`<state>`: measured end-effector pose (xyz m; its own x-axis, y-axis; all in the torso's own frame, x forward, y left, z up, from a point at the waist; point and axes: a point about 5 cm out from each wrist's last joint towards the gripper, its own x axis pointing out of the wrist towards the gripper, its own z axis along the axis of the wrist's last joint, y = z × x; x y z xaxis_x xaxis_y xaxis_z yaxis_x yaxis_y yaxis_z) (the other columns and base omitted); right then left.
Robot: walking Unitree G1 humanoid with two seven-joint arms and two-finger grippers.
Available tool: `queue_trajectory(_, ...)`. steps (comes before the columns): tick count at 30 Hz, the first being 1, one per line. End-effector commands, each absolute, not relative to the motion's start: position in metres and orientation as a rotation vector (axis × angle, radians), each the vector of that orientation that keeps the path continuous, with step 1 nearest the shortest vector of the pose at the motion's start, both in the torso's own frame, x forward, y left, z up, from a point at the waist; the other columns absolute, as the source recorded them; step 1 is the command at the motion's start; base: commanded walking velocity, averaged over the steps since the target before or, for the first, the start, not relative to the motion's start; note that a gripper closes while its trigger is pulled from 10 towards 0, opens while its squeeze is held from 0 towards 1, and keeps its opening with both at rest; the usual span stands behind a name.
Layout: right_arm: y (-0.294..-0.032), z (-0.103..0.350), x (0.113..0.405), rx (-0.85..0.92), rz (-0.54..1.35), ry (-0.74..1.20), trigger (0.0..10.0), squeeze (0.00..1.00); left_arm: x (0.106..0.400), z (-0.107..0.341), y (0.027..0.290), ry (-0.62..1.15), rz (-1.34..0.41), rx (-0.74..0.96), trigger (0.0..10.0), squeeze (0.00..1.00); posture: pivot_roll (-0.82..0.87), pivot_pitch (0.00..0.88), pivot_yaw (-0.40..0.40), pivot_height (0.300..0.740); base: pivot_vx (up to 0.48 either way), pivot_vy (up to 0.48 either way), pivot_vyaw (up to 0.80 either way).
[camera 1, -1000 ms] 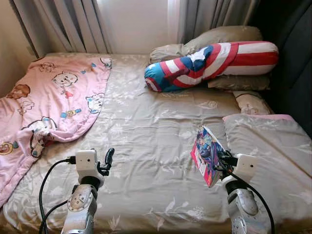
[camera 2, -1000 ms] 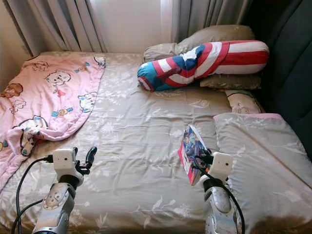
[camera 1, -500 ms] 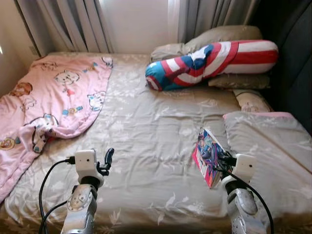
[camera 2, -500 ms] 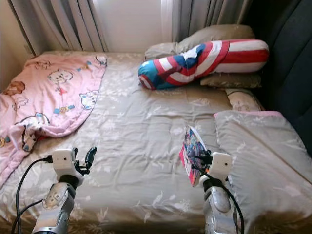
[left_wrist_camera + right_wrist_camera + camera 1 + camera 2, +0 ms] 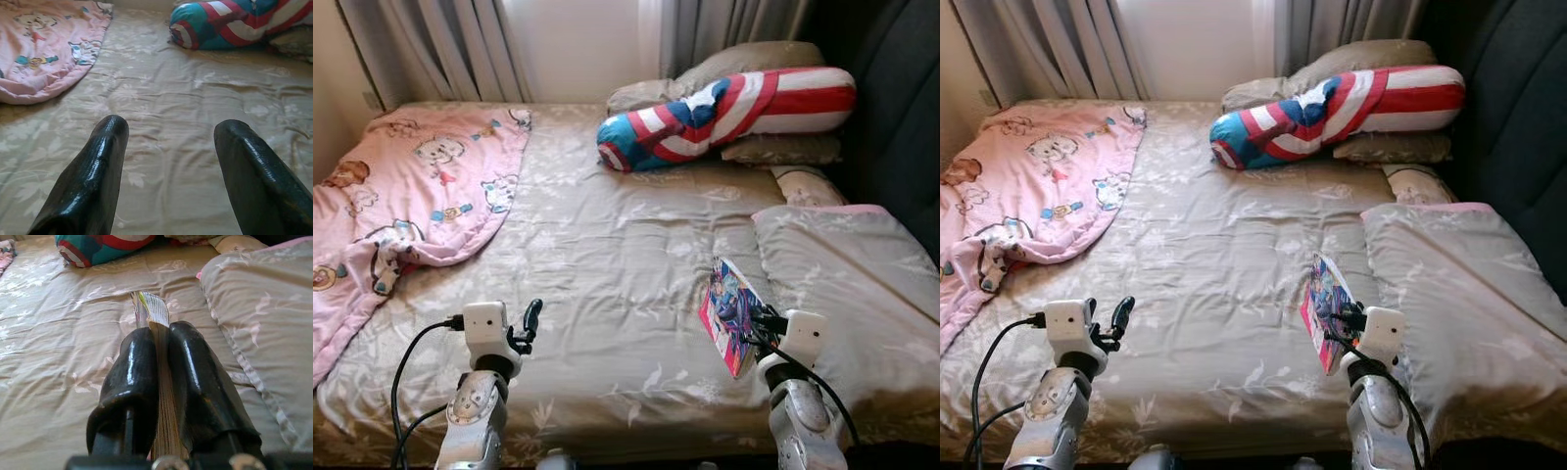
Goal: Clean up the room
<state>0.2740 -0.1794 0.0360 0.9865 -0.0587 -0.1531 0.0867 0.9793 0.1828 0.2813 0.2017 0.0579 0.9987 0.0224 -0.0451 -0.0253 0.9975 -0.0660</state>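
Over the near edge of the bed (image 5: pixel 607 264), at about five o'clock: right gripper (image 5: pixel 751 328), both black fingers (image 5: pixel 132 377) squeezed tight on a thin comic book (image 5: pixel 729 313), pages pinched between them. Book held up on its edge, clear of the sheet, cover facing nine o'clock, most likely lifted so as to be carried off and put away. Just beside it at three o'clock, a folded grey blanket (image 5: pixel 842 274) with a pink edge. Down at seven o'clock: left gripper (image 5: pixel 529 321), fingers (image 5: pixel 93 176) spread wide with nothing between, held up over the sheet, probably kept free for the next thing. Up at ten o'clock, a pink cartoon blanket (image 5: pixel 411 196) in a rumpled heap, probably still to be tidied. Far off at one o'clock, a red, white and blue bolster pillow (image 5: pixel 724 116) resting on grey pillows (image 5: pixel 744 64) by the curtains (image 5: pixel 431 49).
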Motion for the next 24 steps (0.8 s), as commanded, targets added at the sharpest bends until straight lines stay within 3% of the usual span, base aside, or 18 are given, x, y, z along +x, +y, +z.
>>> queue_trajectory(1, -0.1786, 0.0421, 0.277, 0.191, -0.066, 0.108, 10.0, 0.0, 0.2815, 0.0595, 0.2038, 0.05, 0.019, -0.061, 10.0, 0.0, -0.02, 0.069, -0.008, 0.663, 0.0, 0.0, 0.0)
queue_trajectory(24, -0.1728, 0.0429, 0.2806, 0.183, -0.031, 0.112, 10.0, 0.0, 0.2813, 0.0615, 0.204, 0.048, 0.022, -0.064, 10.0, 0.0, -0.02, 0.069, -0.008, 0.648, 0.0, 0.0, 0.0)
